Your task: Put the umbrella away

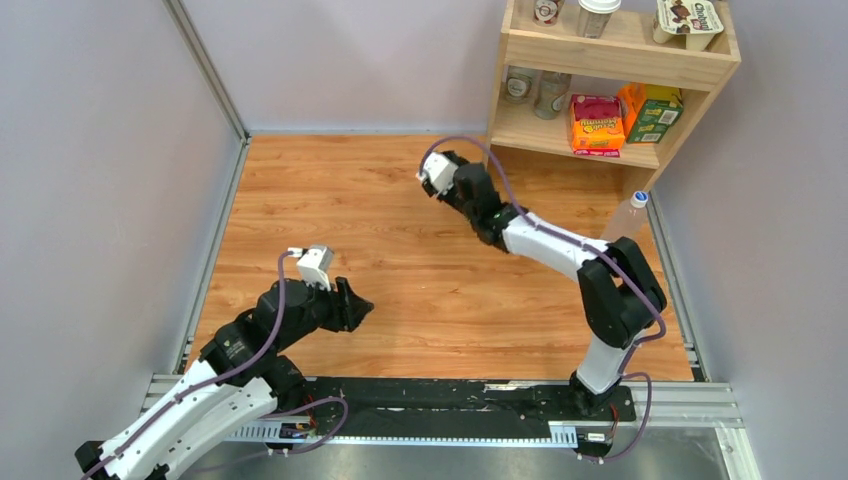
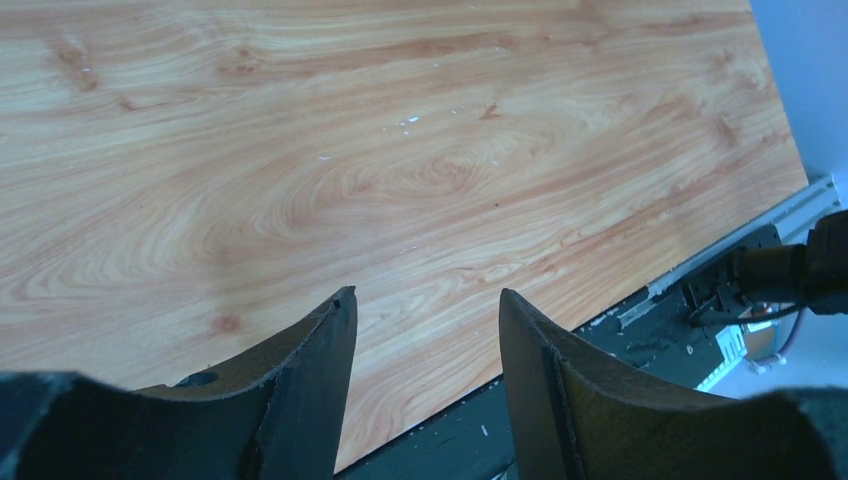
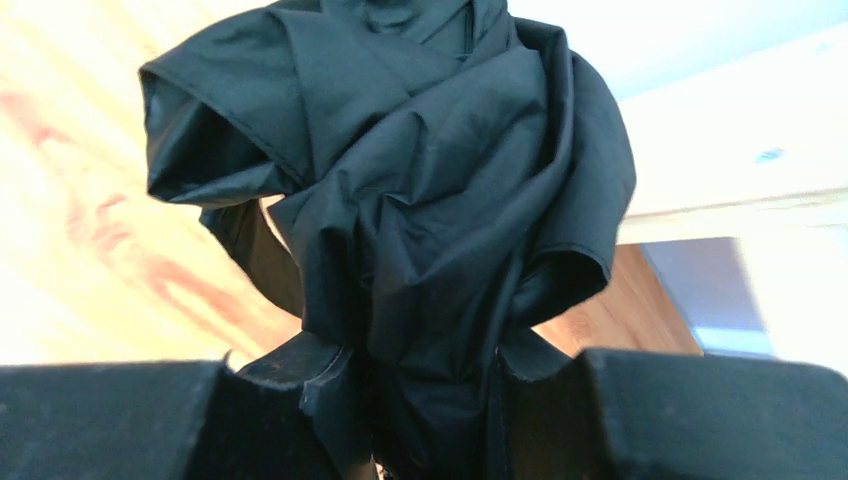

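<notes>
Wooden counter (image 1: 400,270), shelf (image 1: 610,60) at far right — the right tool (image 3: 420,358), just beside the shelf, clamps the bunched black umbrella (image 3: 420,170), which juts straight ahead; the left tool (image 2: 425,325) hangs open, empty, well apart.

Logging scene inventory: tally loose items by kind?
Umbrella, in right gripper: 1
Snack boxes: 2
Jars, lower shelf: 2
Top-shelf containers: 3
Clear bottle beside shelf: 1
Total: 9
</notes>
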Robot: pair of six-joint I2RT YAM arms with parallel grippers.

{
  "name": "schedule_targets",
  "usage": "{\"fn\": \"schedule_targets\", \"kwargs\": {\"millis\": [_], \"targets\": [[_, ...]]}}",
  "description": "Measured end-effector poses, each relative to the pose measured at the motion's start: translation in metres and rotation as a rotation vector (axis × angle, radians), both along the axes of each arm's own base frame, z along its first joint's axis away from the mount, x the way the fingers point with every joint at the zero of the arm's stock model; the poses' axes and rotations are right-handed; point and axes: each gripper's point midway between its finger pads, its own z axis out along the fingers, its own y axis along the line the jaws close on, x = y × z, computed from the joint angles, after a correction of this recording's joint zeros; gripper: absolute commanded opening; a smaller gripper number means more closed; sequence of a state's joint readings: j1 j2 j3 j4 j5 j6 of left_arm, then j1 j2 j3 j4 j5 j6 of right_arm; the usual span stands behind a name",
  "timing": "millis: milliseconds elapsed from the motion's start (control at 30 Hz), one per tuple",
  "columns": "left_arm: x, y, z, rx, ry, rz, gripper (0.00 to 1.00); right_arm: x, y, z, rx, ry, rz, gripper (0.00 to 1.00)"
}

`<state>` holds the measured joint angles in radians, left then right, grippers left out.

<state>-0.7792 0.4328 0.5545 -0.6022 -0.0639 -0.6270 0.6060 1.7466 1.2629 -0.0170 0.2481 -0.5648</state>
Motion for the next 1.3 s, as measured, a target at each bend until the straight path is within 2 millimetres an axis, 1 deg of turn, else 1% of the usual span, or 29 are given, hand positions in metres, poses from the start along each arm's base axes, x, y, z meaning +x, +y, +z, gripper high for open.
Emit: {"fn": "schedule_targets", "kwargs": {"millis": [67, 167, 267, 333, 400, 467, 567, 633, 700, 833, 933, 967, 1100, 1167, 1233, 1300], "targets": [[0.0, 0.007, 0.001, -0.005, -0.003, 0.035, 0.61, -0.017, 0.019, -0.017, -0.048, -0.036, 0.037, 0.0], [0.0, 0.015, -0.001, -0.011, 0.011, 0.087, 0.61, -0.06, 0.047, -0.057, -0.128, -0.055, 0.12, 0.0], [0.0, 0.02, -0.001, -0.029, 0.025, 0.128, 0.61, -0.1, 0.068, -0.094, -0.195, -0.042, 0.192, 0.0], [0.0, 0.022, -0.001, -0.048, 0.034, 0.157, 0.61, -0.122, 0.076, -0.112, -0.224, -0.034, 0.225, 0.0], [0.0, 0.025, -0.004, -0.058, 0.056, 0.191, 0.61, -0.14, 0.079, -0.126, -0.239, -0.02, 0.247, 0.0], [0.0, 0.028, -0.01, -0.067, 0.093, 0.238, 0.64, -0.15, 0.078, -0.134, -0.232, -0.008, 0.246, 0.0], [0.0, 0.029, -0.024, -0.071, 0.158, 0.289, 0.68, -0.157, 0.077, -0.14, -0.189, 0.026, 0.237, 0.0], [0.0, 0.028, -0.036, -0.062, 0.207, 0.313, 0.75, -0.162, 0.078, -0.14, -0.147, 0.056, 0.24, 0.0], [0.001, 0.025, -0.047, -0.051, 0.261, 0.344, 0.78, -0.168, 0.08, -0.142, -0.098, 0.114, 0.255, 0.0], [0.01, 0.016, -0.051, -0.075, 0.308, 0.389, 0.85, -0.178, 0.091, -0.147, -0.008, 0.226, 0.294, 0.0], [0.022, 0.009, -0.052, -0.125, 0.353, 0.434, 0.87, -0.187, 0.102, -0.148, 0.069, 0.295, 0.33, 0.0], [0.026, 0.01, -0.052, -0.141, 0.357, 0.455, 0.87, -0.19, 0.106, -0.148, 0.094, 0.315, 0.344, 0.0], [0.049, 0.001, -0.054, -0.29, 0.444, 0.517, 0.87, -0.205, 0.118, -0.149, 0.174, 0.375, 0.401, 0.0], [0.057, -0.003, -0.066, -0.354, 0.51, 0.55, 0.87, -0.211, 0.123, -0.149, 0.205, 0.396, 0.422, 0.0], [0.058, -0.009, -0.081, -0.374, 0.586, 0.559, 0.87, -0.216, 0.127, -0.149, 0.231, 0.418, 0.442, 0.0], [0.057, -0.018, -0.091, -0.382, 0.646, 0.548, 0.87, -0.219, 0.129, -0.149, 0.245, 0.429, 0.455, 0.0]]}}
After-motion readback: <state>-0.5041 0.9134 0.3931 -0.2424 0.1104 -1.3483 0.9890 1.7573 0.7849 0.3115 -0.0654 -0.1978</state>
